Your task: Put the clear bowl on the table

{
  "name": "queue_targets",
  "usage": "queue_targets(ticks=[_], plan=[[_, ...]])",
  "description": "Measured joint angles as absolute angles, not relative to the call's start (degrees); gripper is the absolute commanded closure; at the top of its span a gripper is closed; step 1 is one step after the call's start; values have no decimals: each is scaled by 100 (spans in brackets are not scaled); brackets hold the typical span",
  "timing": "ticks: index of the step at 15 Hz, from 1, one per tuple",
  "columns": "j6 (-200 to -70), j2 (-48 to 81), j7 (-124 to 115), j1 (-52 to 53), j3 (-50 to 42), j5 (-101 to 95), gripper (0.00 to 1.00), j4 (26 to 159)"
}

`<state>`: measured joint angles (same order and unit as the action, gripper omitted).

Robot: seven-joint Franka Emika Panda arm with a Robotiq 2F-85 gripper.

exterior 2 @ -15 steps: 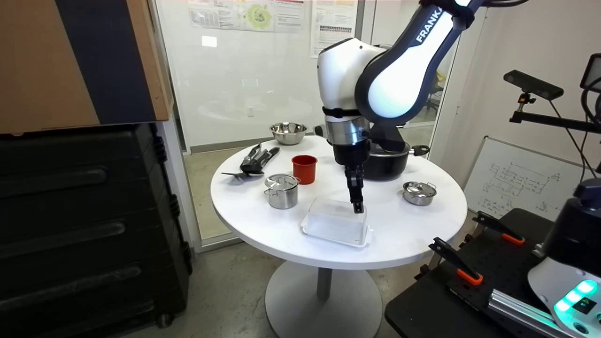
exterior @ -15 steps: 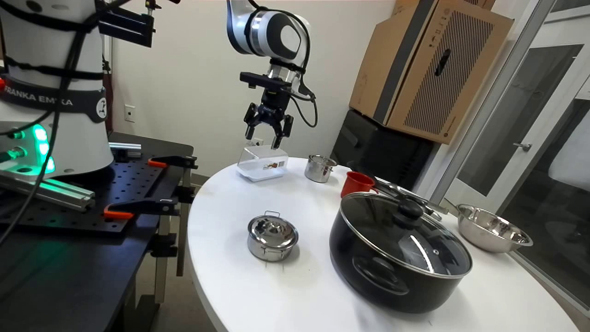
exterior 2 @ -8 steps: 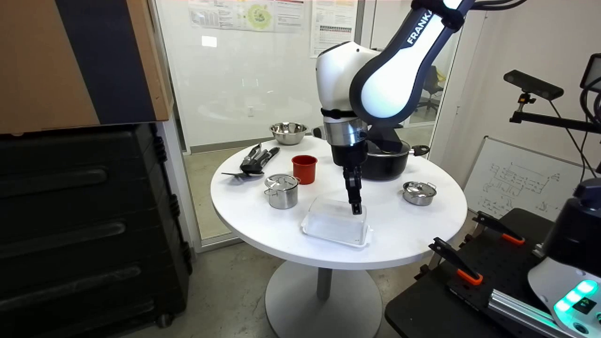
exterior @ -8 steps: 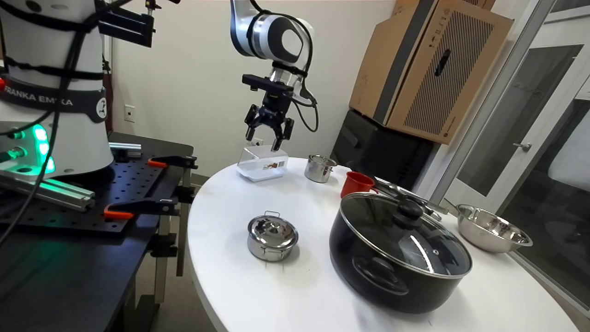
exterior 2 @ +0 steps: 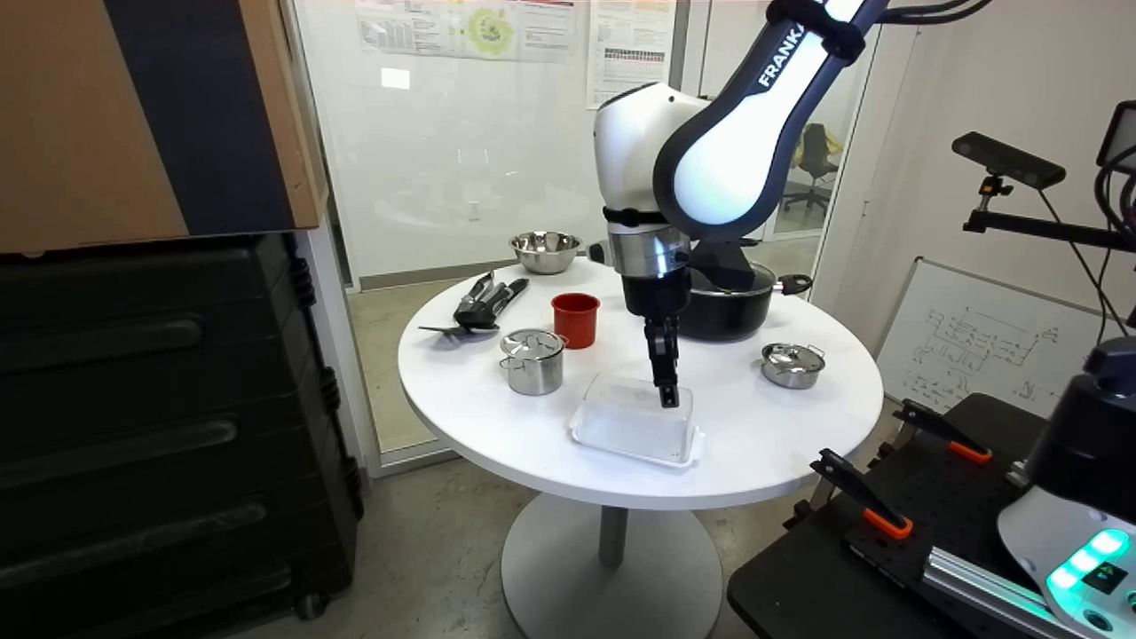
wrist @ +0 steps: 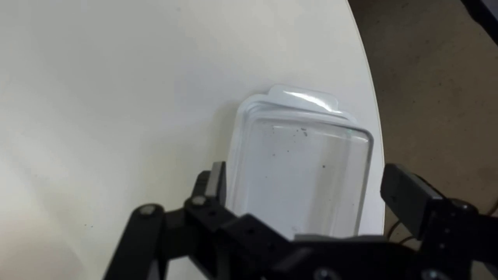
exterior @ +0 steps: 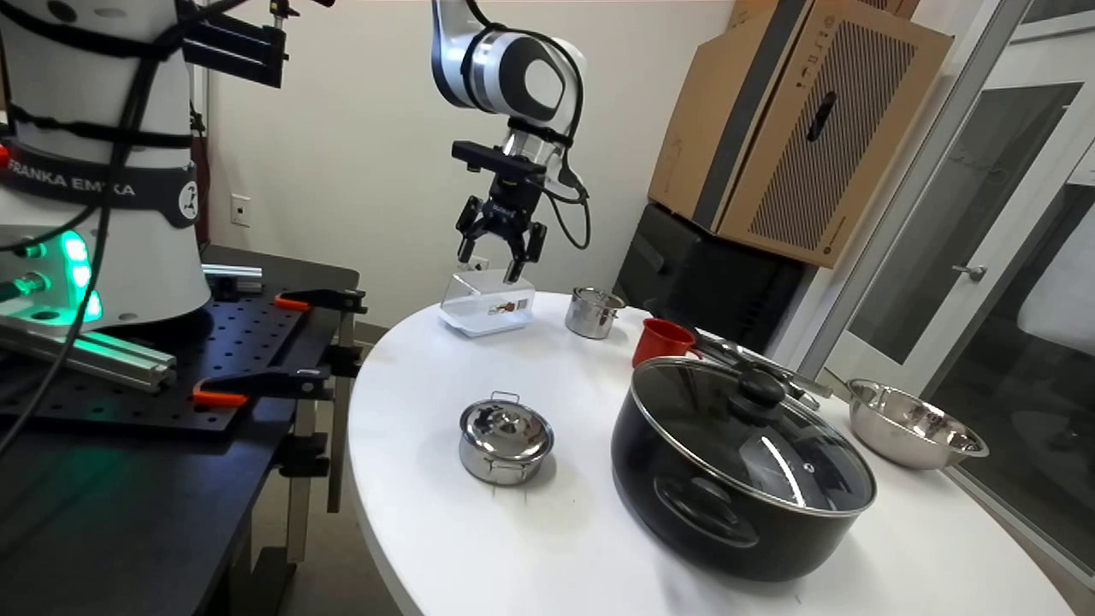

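One see-through piece under the gripper: a clear rectangular plastic cover on a white tray, the set standing on the white round table, close to its edge. No round clear bowl in sight, so I take the cover to be what the task means; not certain, since the inside of the black lidded pot is too dark to read. Jaws wide apart, holding nothing; in the wrist view one finger lies along a long side of the cover, its mate past the opposite side, over the table edge. Tips look about level with the cover's upper part in both exterior views; touching or not, hard to say. Probably just ahead of the grasp. Handling, my guess: thin plastic, very light, springy walls, slick; hard squeeze could bow or crack it. Best hold is across the narrow width, pads flat on both long walls, about mid-length so it hangs level. Go deep enough for real wall contact but stay above the tray's rim: too low may drag the tray along, too high may slip off the rounded top corners. Gentle force, straight lift, watch whether the tray clings. Edge margin is thin, so a sideways bump could shove the set off; better to put the cover down farther in, away from the lidded steel saucepan.
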<state>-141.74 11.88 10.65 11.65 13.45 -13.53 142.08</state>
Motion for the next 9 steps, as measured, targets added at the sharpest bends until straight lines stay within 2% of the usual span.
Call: queue_targets(ticks=[9], plan=[[-14510,1494,1065,1165,1347,-964,0,14023]])
